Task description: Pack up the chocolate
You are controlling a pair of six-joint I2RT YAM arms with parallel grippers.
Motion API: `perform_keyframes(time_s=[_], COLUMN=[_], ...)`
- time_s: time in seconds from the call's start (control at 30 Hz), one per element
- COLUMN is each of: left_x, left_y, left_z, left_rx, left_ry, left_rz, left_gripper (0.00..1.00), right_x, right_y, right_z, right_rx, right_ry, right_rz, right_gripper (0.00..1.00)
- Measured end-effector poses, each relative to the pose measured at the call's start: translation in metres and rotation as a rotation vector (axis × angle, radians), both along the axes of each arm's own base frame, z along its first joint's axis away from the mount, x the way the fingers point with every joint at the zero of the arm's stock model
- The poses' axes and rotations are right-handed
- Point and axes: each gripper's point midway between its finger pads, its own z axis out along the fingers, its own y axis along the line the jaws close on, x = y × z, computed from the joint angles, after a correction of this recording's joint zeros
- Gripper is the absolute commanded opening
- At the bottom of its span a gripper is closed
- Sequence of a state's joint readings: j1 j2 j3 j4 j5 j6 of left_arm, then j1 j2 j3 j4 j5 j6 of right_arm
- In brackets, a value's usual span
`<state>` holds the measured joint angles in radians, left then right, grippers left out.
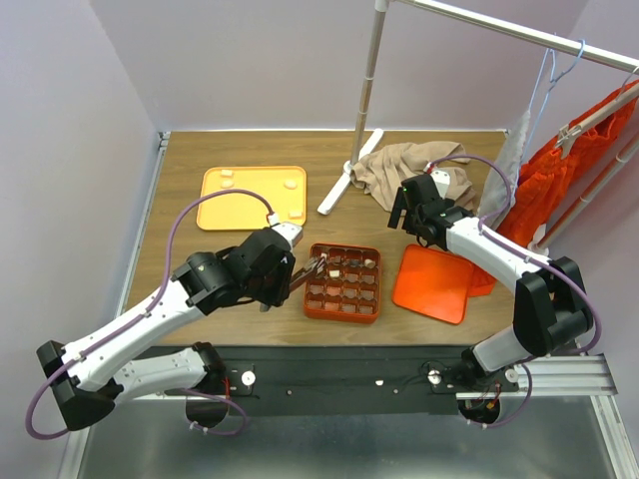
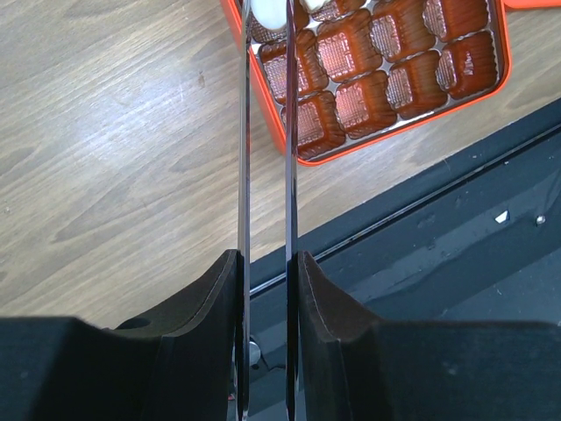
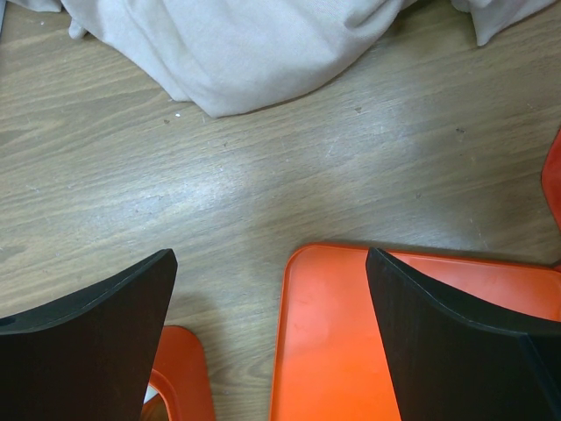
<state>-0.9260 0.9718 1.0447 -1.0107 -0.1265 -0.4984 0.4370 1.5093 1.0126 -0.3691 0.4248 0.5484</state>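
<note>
The orange gridded box (image 1: 342, 282) sits mid-table with a few chocolates in its top row, one cream-white (image 1: 370, 261). My left gripper (image 1: 290, 261) is shut on thin metal tweezers (image 2: 244, 132). The tweezer tips pinch a cream-white chocolate (image 2: 267, 10) over the box's corner cell (image 2: 351, 149). Four more cream lumps (image 1: 291, 184) lie on the flat yellow-orange tray (image 1: 252, 197) at the back left. My right gripper (image 1: 399, 215) hangs open and empty (image 3: 270, 254) above the wood, beside the orange lid (image 3: 351, 351).
The orange lid (image 1: 434, 282) lies right of the box. A beige cloth (image 1: 409, 170) and the foot of a clothes rack (image 1: 344, 185) sit at the back. An orange garment (image 1: 569, 170) hangs at the right edge.
</note>
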Motion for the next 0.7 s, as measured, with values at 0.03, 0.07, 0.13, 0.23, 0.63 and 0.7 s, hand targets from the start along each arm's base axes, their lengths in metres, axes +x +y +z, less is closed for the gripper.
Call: perform_keyframes(time_s=[0.03,0.07,0.13,0.23,0.63,0.7], left_x=[0.0002,0.0002,0.0001,0.0003,0.0009,0.0010], left_y=[-0.0003,-0.0005,-0.0012,-0.0021,-0.0028,-0.0029], left_z=[-0.0006,-0.0010,-0.0024,-0.0034,-0.0037,-0.0036], left_rx=[0.002,0.004,0.010,0.013,0.016,0.016], left_ry=[0.001,0.003,0.006,0.007,0.005,0.005], left_rz=[-0.001,-0.002,-0.006,-0.010,-0.012,-0.012], left_gripper=[0.00,0.03,0.07,0.14,0.29,0.29], right_x=[0.0000,0.0000,0.0000,0.0001,0.0000,0.0000], right_y=[0.0000,0.0000,0.0000,0.0000,0.0000,0.0000], right_z=[0.0000,0.0000,0.0000,0.0001,-0.0012,-0.0014], right_rx=[0.000,0.000,0.000,0.000,-0.001,-0.001], right_ry=[0.000,0.000,0.000,0.000,0.003,0.003], right_rz=[0.000,0.000,0.000,0.000,0.000,0.000], right_gripper=[0.98,0.98,0.98,0.98,0.98,0.98])
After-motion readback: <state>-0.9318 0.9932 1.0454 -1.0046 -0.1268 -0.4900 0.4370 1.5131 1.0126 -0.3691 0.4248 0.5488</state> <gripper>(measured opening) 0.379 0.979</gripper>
